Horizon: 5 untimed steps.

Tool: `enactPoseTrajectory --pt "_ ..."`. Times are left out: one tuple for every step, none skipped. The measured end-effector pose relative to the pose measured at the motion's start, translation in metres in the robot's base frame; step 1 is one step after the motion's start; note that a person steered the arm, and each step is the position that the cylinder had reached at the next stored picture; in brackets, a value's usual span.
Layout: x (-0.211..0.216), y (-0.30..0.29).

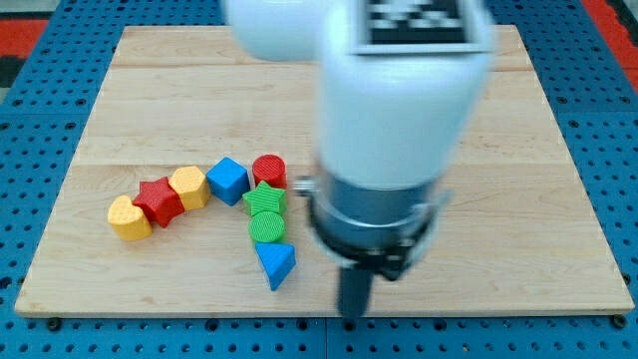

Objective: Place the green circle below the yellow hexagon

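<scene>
The green circle (pixel 266 226) lies near the board's middle, just below a green star (pixel 264 200) and just above a blue triangle (pixel 276 264). The yellow hexagon (pixel 188 186) sits further to the view's left, between a red star (pixel 159 201) and a blue cube (pixel 228 180). My rod comes down from the large white arm body at the view's right of the circle. My tip (pixel 354 315) is near the board's bottom edge, to the right of and below the blue triangle, touching no block.
A yellow heart (pixel 129 218) ends the row at the view's left. A red cylinder (pixel 269 171) sits above the green star. The white arm body (pixel 399 110) hides the board's middle and upper right. The wooden board (pixel 120 100) lies on a blue pegboard.
</scene>
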<state>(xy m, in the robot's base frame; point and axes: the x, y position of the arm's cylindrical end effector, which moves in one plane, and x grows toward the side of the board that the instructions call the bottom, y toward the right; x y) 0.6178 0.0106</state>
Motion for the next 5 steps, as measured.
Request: enactPoseTrajectory --pt "0.000 0.015" --pt "0.001 0.021" --pt "-0.008 0.011" --pt "-0.009 0.040" --pt "-0.027 0.059"
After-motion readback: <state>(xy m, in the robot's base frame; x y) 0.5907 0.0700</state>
